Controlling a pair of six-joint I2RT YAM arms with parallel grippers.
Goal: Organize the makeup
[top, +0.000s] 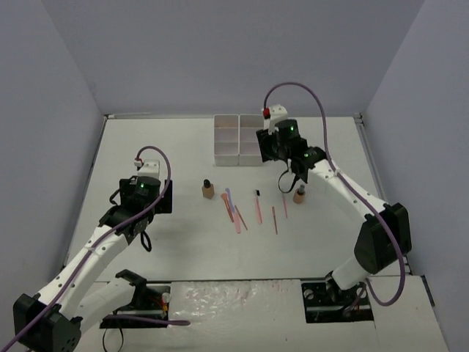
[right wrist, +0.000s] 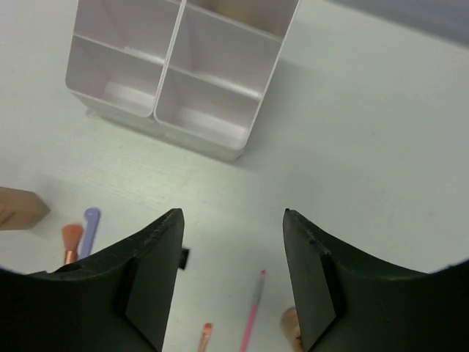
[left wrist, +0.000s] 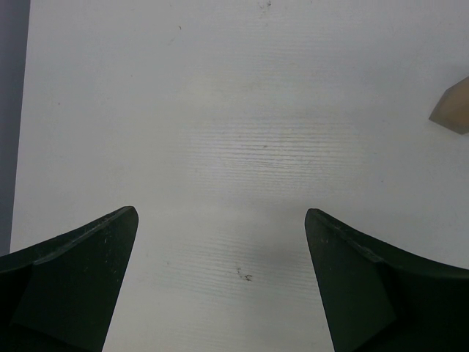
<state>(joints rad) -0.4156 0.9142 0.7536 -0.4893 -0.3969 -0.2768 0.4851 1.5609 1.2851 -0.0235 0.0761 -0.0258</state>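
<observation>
The makeup lies on the white table. One tan bottle with a black cap (top: pixel 208 189) stands left of the sticks, and its edge shows in the left wrist view (left wrist: pixel 454 106). A second tan bottle (top: pixel 299 195) stands to the right. Thin pink, blue and brown sticks (top: pixel 238 213) lie between them; a pink stick (right wrist: pixel 253 315) and a blue stick (right wrist: pixel 89 227) show in the right wrist view. My left gripper (top: pixel 167 196) (left wrist: pixel 221 214) is open and empty, left of the first bottle. My right gripper (top: pixel 270 150) (right wrist: pixel 231 214) is open and empty, above the table between the sticks and the box.
A white compartment box (top: pixel 238 139) (right wrist: pixel 176 66) stands at the back middle; the compartments I can see into hold nothing. A small black piece (top: pixel 256 193) lies among the sticks. Grey walls close in the table on three sides.
</observation>
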